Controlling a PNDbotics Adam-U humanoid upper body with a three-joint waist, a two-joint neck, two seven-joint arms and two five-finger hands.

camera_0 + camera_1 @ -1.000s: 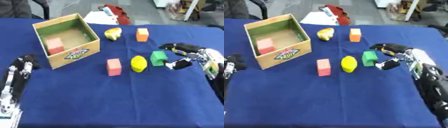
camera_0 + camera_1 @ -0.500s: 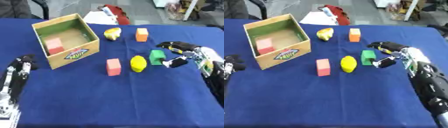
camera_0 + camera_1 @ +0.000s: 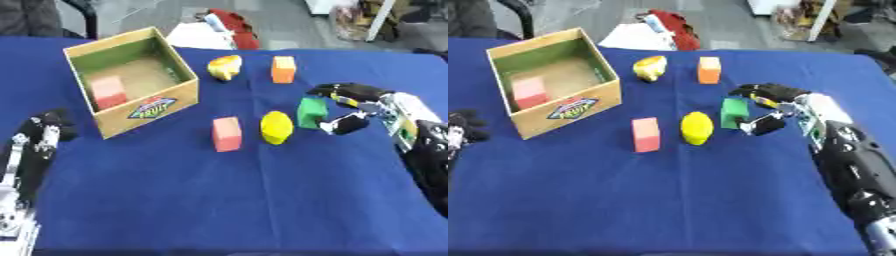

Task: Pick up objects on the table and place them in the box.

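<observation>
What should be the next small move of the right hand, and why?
Probably close the right hand on the green block: its fingers and thumb sit open beside the block, which rests on the blue table and is not yet gripped.

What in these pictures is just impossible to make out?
- Whether the right hand already touches the green block: both views are too blurred.
- The small print on the box's label: too blurred to read.
- The left hand: dark and blurred; cut off by the right eye view's edge.
- The yellow thing behind: shape unclear.
</observation>
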